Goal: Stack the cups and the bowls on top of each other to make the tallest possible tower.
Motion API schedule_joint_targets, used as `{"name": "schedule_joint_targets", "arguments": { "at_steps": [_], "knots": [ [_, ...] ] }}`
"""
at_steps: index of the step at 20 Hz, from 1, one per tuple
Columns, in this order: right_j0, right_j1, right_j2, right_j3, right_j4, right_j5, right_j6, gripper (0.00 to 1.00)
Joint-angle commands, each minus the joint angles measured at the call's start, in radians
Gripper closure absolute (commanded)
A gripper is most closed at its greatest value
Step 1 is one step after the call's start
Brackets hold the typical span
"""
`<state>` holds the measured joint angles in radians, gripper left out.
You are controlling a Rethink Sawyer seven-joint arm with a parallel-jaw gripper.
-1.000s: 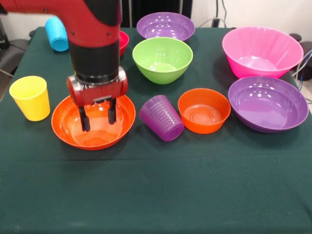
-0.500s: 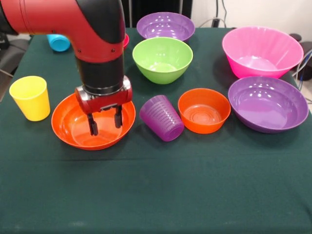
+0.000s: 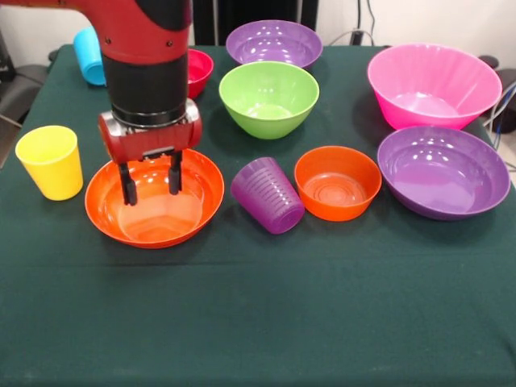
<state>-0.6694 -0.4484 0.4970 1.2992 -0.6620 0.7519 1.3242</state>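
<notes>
the spread, empty claw (image 3: pixel 151 185) has been raised and shifted left over the wide glossy orange plastic bowl (image 3: pixel 155 201).

light: bright, even, from above | glare: white highlights on glossy bowls (image 3: pixel 269 98) | shadows: soft, faint | focus: slightly soft

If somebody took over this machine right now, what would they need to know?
Hand: open, empty, hanging over the wide orange bowl.
Standing alone: yellow cup, small orange bowl, green bowl, pink bowl, two purple bowls, red bowl.
Purple cup tipped; blue cup at back.
Done: nothing stacked.
Left: the whole tower.
</notes>
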Motion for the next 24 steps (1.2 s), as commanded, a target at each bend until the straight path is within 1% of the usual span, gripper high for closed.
{"name": "schedule_joint_targets", "arguments": {
  "at_steps": [1, 3, 8, 10, 12, 15, 16, 17, 18, 20, 21, 22, 24],
  "knots": [
    [0.029, -0.023, -0.063, 0.106, 0.030, 0.113, 0.032, 0.00],
    [0.018, -0.015, -0.069, 0.148, 0.036, 0.069, 0.060, 0.00],
    [0.022, 0.015, -0.083, 0.227, 0.056, -0.043, 0.136, 0.00],
    [0.036, 0.021, -0.088, 0.244, 0.054, -0.094, 0.168, 0.00],
    [0.044, 0.026, -0.091, 0.264, 0.060, -0.115, 0.178, 0.00],
    [0.030, 0.053, -0.086, 0.306, 0.091, -0.142, 0.189, 0.00],
    [0.020, 0.065, -0.079, 0.316, 0.107, -0.133, 0.178, 0.00],
    [0.015, 0.069, -0.078, 0.328, 0.108, -0.138, 0.168, 0.00],
    [0.008, 0.071, -0.072, 0.339, 0.095, -0.174, 0.153, 0.00],
    [0.009, 0.079, -0.087, 0.355, 0.090, -0.216, 0.175, 0.00],
    [0.009, 0.078, -0.093, 0.369, 0.094, -0.230, 0.190, 0.00],
    [0.020, 0.067, -0.106, 0.382, 0.106, -0.223, 0.215, 0.00],
    [0.044, 0.025, -0.134, 0.426, 0.104, -0.247, 0.255, 0.00]
  ]
}}
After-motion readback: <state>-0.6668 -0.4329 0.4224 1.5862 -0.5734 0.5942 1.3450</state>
